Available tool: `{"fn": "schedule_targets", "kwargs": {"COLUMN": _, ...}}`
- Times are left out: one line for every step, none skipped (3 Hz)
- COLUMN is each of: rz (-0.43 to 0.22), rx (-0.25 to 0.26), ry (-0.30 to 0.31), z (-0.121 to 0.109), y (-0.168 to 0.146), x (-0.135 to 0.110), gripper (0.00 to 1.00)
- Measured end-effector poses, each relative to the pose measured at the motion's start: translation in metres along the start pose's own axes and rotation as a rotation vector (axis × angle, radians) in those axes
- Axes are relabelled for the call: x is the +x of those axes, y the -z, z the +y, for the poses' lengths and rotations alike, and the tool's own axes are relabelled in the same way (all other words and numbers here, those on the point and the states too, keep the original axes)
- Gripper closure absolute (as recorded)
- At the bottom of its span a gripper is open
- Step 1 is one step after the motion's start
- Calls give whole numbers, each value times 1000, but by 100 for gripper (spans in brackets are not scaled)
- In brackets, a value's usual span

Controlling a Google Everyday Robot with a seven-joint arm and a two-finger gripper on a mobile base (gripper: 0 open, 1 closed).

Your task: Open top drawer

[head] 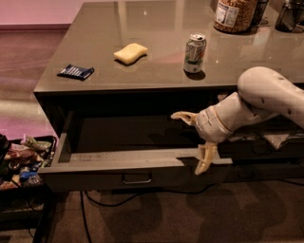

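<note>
The top drawer (95, 176) is pulled out from under the tabletop, its flat dark front facing me with a small loop handle (137, 179) at the centre. Its inside is dark and looks empty. My gripper (192, 140) is at the drawer's right end, open and holding nothing. One pale finger (183, 116) points left over the drawer's inside. The other finger (205, 161) hangs down across the top edge of the drawer front. The white arm reaches in from the right.
On the tabletop (156, 78) lie a dark blue packet (76, 71), a yellow sponge (130, 52) and a green-white can (194, 46); a jar (233, 14) stands at the back. A bin of snack packets (21, 161) sits low left. Another drawer (275, 142) is on the right.
</note>
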State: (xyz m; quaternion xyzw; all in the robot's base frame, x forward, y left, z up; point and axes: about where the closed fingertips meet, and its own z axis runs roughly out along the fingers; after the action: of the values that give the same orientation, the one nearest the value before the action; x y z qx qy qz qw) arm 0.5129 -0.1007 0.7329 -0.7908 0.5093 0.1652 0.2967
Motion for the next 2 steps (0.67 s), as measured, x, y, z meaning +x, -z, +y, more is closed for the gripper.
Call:
{"fn": "schedule_targets", "kwargs": {"rz": -7, "rx": 181, "ry": 52, "z": 9, "y": 17, "x": -3, "gripper": 0}}
{"fn": "schedule_targets", "kwargs": {"rz": 34, "rx": 254, "ry": 94, "z": 12, "y": 35, "x": 13, "gripper": 0}}
